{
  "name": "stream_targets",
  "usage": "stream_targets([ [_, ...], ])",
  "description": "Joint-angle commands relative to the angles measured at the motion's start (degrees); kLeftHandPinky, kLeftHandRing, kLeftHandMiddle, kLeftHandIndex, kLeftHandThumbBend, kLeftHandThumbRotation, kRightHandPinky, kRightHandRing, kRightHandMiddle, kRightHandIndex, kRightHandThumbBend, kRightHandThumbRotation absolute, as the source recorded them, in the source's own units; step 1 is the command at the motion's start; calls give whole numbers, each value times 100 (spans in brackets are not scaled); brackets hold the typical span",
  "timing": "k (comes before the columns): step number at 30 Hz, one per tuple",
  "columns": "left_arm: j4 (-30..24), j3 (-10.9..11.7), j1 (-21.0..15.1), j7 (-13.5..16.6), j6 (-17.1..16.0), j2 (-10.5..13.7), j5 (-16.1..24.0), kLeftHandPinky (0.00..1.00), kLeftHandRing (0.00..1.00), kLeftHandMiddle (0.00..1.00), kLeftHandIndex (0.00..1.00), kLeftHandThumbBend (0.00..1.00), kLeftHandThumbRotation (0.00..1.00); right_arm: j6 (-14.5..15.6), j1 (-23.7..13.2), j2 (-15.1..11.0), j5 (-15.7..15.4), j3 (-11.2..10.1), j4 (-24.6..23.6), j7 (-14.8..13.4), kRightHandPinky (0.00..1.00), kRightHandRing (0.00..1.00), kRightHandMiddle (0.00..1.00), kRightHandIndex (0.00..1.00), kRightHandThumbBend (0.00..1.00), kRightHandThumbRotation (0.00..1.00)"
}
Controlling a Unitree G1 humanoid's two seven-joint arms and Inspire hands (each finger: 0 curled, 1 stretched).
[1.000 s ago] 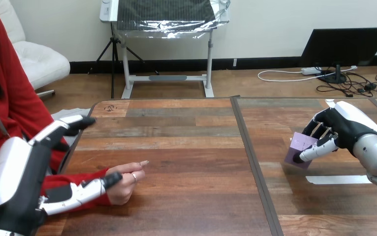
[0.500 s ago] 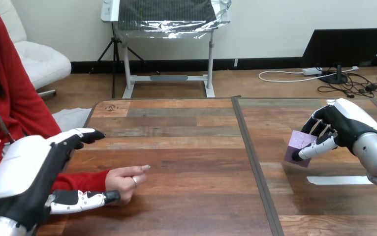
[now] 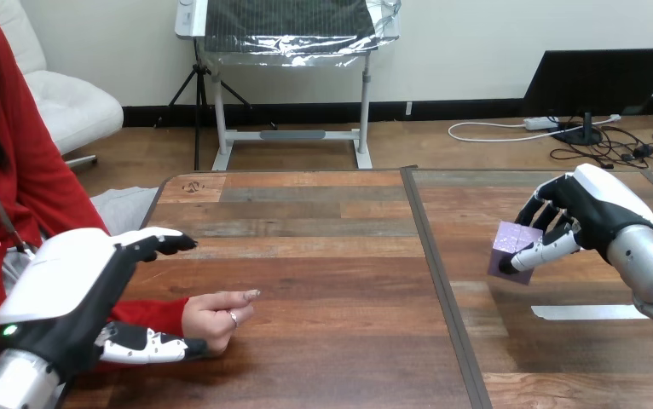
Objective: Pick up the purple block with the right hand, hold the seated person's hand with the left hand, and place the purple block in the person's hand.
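Two steps are in hand: my right hand [image 3: 592,217] grips the purple block [image 3: 515,247] above the tabletop [image 3: 323,256] near its right edge, and my open left hand [image 3: 67,294] flanks the person's hand [image 3: 216,315] near the left edge, so I judge it must close next.

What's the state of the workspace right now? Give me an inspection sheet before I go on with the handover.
Surface: wooden table, with a dark seam running front to back, right of the middle.
Job's things: purple block in the right robot hand; person's hand resting on the table at the left, loosely closed.
Clutter: white strip lying flat on the table's right part, nearer than the block.
Robot hands: right robot hand curled round the purple block; left robot hand open, fingers straight, either side of the person's wrist, not closed round it.
Cables: nothing seen on the table.
Surroundings: person seated at the table's left side.
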Motion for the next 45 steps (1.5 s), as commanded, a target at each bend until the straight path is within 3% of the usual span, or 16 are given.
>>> stream_targets([
  [1, 146, -184, -508, -100, 85, 282, 42, 69, 76, 77, 76, 100, 24, -187, -311, -129, 152, -180, -278, -74, 34, 39, 45, 47, 84, 0],
  [11, 474, -454, -845, -169, 218, 464, 206, 70, 76, 77, 76, 100, 23, -167, -340, -115, 234, -219, -297, -26, 40, 43, 47, 48, 84, 0],
  [25, 971, -870, -1335, -327, 614, 658, 536, 71, 79, 80, 79, 100, 20, -182, -365, -120, 209, -202, -352, -36, 39, 42, 46, 47, 84, 0],
  [45, 2100, -1581, -2228, -421, 767, 845, 898, 75, 81, 82, 81, 100, 17, -123, -417, -117, 235, -247, -335, 38, 37, 41, 45, 48, 83, 0],
])
